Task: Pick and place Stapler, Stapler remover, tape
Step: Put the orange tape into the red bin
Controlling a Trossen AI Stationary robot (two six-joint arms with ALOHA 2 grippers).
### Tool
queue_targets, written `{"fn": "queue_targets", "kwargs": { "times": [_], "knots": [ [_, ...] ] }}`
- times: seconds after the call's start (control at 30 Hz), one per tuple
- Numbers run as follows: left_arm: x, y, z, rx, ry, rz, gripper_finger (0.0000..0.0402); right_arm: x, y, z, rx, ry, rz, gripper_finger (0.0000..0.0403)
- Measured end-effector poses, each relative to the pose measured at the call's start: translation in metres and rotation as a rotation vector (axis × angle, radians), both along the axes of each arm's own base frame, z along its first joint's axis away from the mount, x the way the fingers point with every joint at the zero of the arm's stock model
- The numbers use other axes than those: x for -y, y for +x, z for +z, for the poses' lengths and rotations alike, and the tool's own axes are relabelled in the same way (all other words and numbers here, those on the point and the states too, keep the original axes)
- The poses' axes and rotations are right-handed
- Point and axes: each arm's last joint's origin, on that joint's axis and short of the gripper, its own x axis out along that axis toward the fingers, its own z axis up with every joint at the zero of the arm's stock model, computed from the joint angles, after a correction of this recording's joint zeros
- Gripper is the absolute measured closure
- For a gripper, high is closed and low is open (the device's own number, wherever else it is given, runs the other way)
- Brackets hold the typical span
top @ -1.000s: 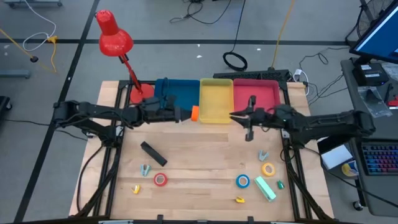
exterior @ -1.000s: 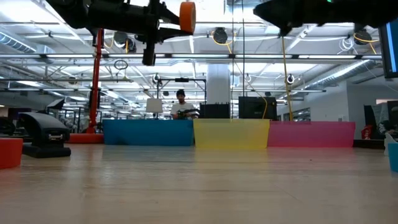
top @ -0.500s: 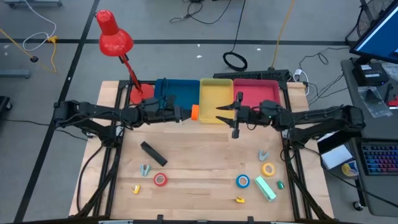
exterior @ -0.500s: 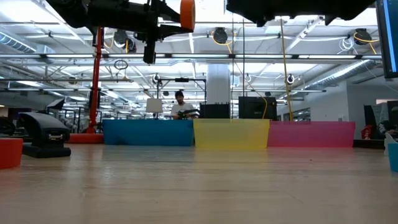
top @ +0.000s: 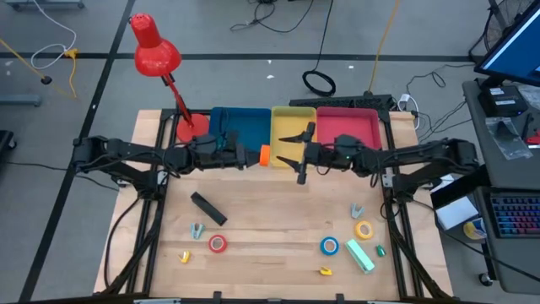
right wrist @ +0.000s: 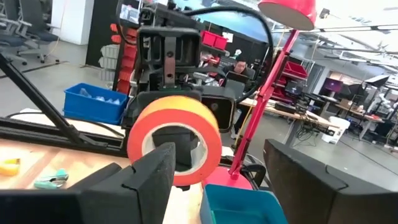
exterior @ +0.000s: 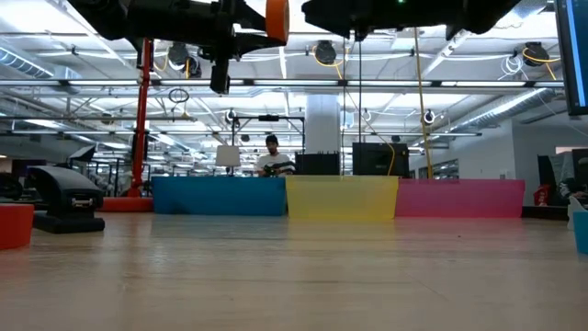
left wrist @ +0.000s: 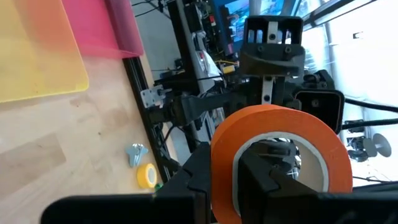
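My left gripper [top: 258, 154] is shut on an orange tape roll [top: 264, 154] and holds it high above the table, in front of the yellow bin [top: 293, 139]. My right gripper [top: 283, 149] stands open just right of that roll, facing it, with its fingers short of the roll [right wrist: 174, 140]. On the table lie a black stapler [top: 207, 209], a red tape roll [top: 218, 244], a blue one [top: 329, 246] and a yellow one [top: 364, 229]. Two grey claw-shaped stapler removers [top: 197, 230] [top: 357, 210] lie flat on the wood. My left gripper pinches the orange roll's ring wall [left wrist: 221, 155], one finger [left wrist: 264, 177] inside the hole and the other outside. The fingers come level from the table's left. The roll stands on edge, lifted clear, its hole facing the right arm.
Blue [top: 245, 127], yellow and pink [top: 354, 127] bins stand in a row at the far edge. A red lamp [top: 156, 51] rises at the far left. Small green [top: 359, 256] and yellow [top: 326, 271] items lie near the front right.
My right gripper has gone toward the table's left, up to the orange tape roll, and has opened on the way. My left gripper has kept still with the roll.
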Motion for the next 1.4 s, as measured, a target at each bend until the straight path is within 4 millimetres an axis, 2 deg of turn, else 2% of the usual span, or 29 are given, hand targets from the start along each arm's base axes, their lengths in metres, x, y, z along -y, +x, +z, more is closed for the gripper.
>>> {"fn": "queue_targets", "kwargs": {
  "times": [0.27, 0.6, 0.77, 1.17, 1.4],
  "knots": [
    [0.000, 0.000, 0.000, 0.001, -0.013, 0.007, 0.0363, 0.001, 0.010, 0.000, -0.009, -0.018, -0.001, 0.0164],
    [-0.001, 0.000, -0.001, -0.010, -0.021, 0.025, 0.0363, 0.003, 0.032, -0.002, -0.021, -0.021, 0.001, 0.0165],
    [-0.001, -0.001, -0.003, -0.036, -0.023, 0.025, 0.0363, 0.003, 0.034, -0.001, -0.031, -0.047, -0.002, 0.0166],
    [-0.001, 0.000, -0.006, -0.055, -0.026, 0.029, 0.0363, 0.006, 0.034, -0.005, -0.108, -0.066, -0.009, 0.0235],
    [0.001, 0.000, -0.005, -0.044, -0.026, 0.003, 0.0363, 0.008, 0.035, -0.007, -0.126, -0.096, -0.024, 0.0242]
  ]
}}
